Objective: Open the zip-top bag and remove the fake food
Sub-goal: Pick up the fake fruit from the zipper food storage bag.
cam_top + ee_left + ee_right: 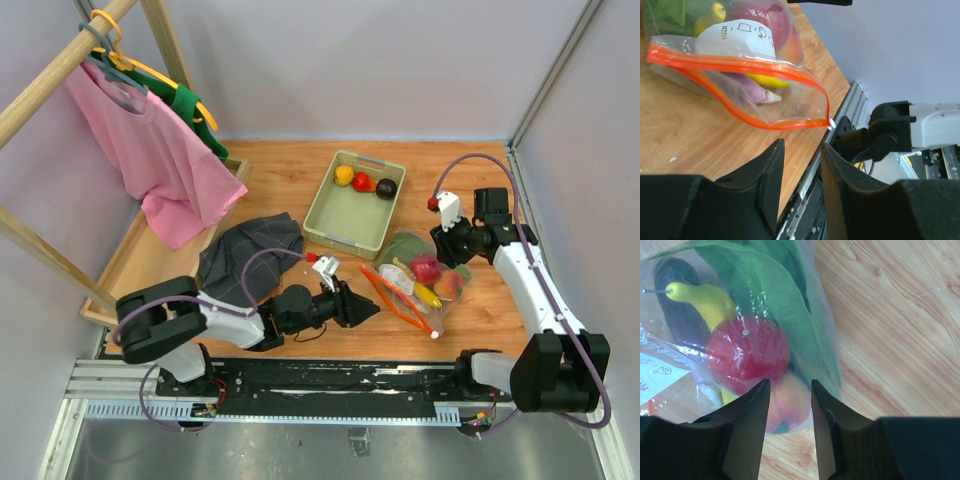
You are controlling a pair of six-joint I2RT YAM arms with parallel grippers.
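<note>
The bag [418,272] lies with its open mouth toward the near left gripper [802,147], a little open and full of toy foods; I cannot tell if the right gripper [790,383] pinches its far end.

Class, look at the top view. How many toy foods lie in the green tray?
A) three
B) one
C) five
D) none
A: the tray holds a yellow piece, a red piece and a dark piece, side by side at its far end.
</note>
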